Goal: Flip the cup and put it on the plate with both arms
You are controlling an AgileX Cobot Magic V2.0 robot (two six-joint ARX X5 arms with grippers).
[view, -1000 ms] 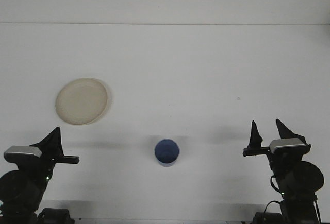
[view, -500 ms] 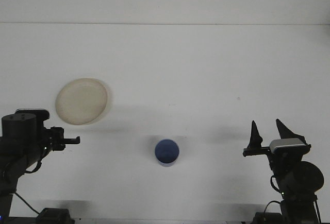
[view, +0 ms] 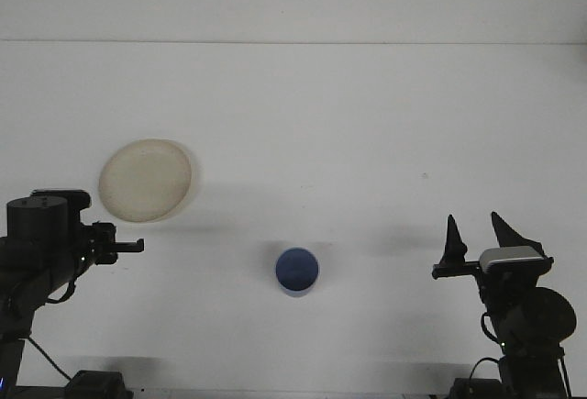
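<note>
1. the white desk runs wide from left to right; its far edge is a straight line across the upper part of the view, and most of its surface is bare, with open room on the far half and in the middle.
2. the blue cup stands near the middle of the near side, well apart from both arms.
3. the cream plate lies at the left, farther back than the cup and apart from it.
4. the left end effector sits just near of the plate's near edge, pointing right toward the cup; whether its fingers are apart cannot be told.
5. the right end effector stands at the near right, its two fingers spread wide and pointing to the far side, holding nothing, with the cup well to its left.
</note>
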